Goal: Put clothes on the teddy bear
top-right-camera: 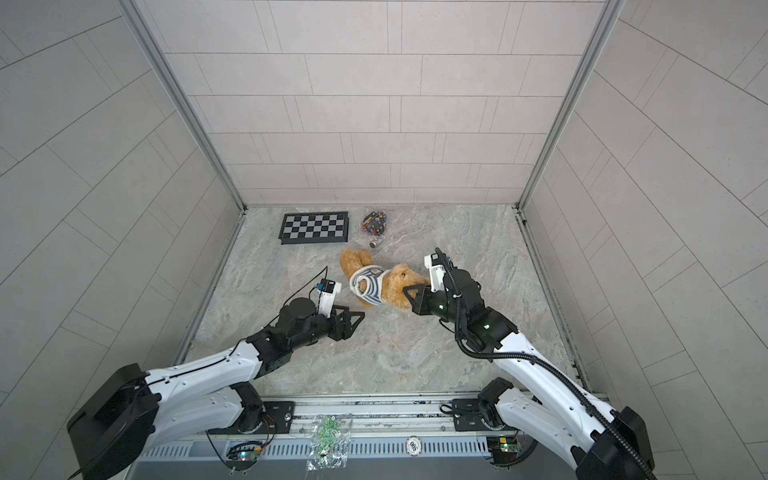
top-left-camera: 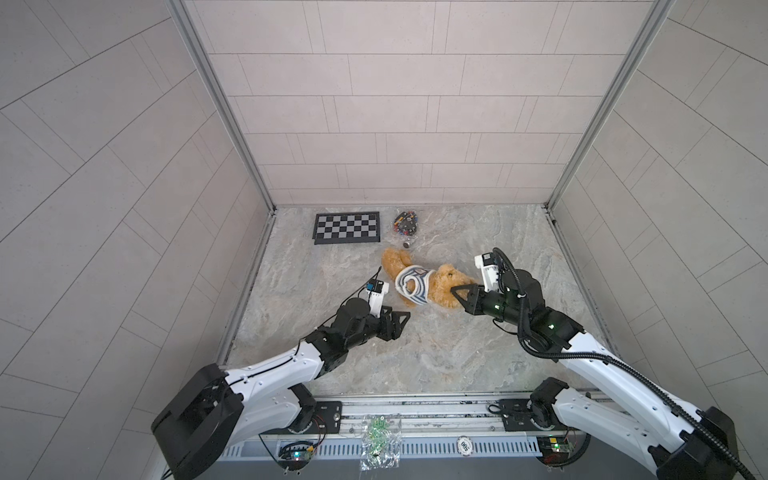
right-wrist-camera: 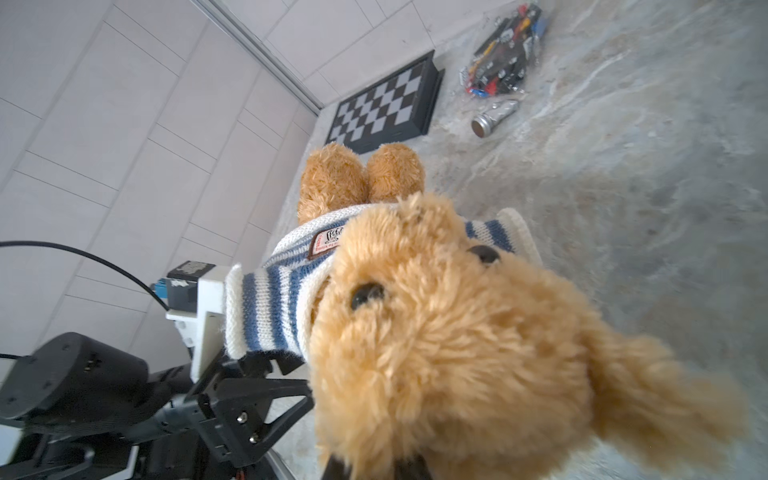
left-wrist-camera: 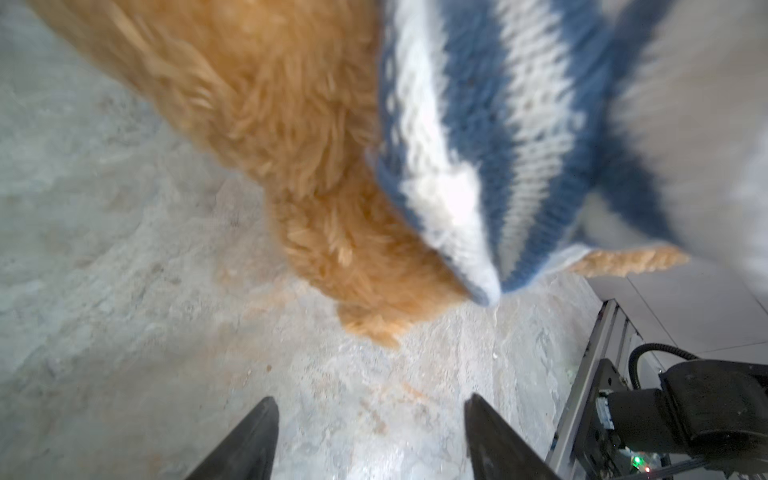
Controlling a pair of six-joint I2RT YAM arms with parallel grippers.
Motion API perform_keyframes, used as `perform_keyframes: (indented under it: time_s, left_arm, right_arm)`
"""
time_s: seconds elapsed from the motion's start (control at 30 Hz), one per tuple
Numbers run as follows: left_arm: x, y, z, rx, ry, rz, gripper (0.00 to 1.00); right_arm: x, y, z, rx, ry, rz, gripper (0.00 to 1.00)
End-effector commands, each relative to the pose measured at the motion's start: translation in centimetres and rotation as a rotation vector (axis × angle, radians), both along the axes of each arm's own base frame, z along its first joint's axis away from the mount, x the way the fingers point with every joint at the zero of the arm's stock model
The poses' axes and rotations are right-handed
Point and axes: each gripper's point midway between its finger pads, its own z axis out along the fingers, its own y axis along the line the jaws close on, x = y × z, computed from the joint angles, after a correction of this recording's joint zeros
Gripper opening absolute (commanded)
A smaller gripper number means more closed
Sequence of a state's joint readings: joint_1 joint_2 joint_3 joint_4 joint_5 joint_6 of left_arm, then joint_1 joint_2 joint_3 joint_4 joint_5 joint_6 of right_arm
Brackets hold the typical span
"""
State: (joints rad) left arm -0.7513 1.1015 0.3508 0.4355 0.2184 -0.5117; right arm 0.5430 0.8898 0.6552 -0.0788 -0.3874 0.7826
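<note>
The bear (top-left-camera: 442, 284) lies mid-table, with the shirt (top-left-camera: 411, 284) already over its head and around its torso, so the task looks to be at late tidying. The right gripper (top-left-camera: 457, 296) is closed on the bear's head. The left gripper (left-wrist-camera: 370, 403) is spread and empty, just beside the shirt but not touching it. The next move probably calls for the left to pinch a hem or sleeve and pull it straight while the right steadies the head.

Count: one bear, one shirt, two grippers, one chessboard (top-left-camera: 347, 227), one parts bag (top-left-camera: 405, 222), one small can (right-wrist-camera: 494, 116).
</note>
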Motion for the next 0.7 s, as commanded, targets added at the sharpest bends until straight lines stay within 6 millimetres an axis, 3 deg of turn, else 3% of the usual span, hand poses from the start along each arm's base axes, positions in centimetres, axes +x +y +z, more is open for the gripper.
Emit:
perform_keyframes:
  time_s: [0.0, 0.2, 0.3, 0.47, 0.67]
  left_arm:
    - [1.1, -0.5, 2.0, -0.04, -0.117, 0.012, 0.74]
    - [3.0, 0.1, 2.9, -0.041, -0.174, 0.104, 0.73]
    - [3.6, -0.3, 3.4, -0.043, -0.193, 0.11, 0.66]
    - [3.9, -0.7, 4.0, -0.041, -0.212, 0.1, 0.45]
    - [3.4, -0.8, 4.3, -0.033, -0.22, 0.072, 0.09]
  right_arm:
    - [0.0, 1.3, 4.4, 0.164, -0.071, 0.034, 0.0]
    - [-0.1, 1.8, 5.5, 0.202, -0.076, 0.058, 0.0]
    - [-0.2, 2.1, 5.6, 0.208, -0.071, 0.075, 0.0]
    - [-0.3, 2.0, 5.4, 0.195, -0.064, 0.077, 0.0]
    - [-0.3, 1.9, 5.1, 0.185, -0.056, 0.076, 0.0]
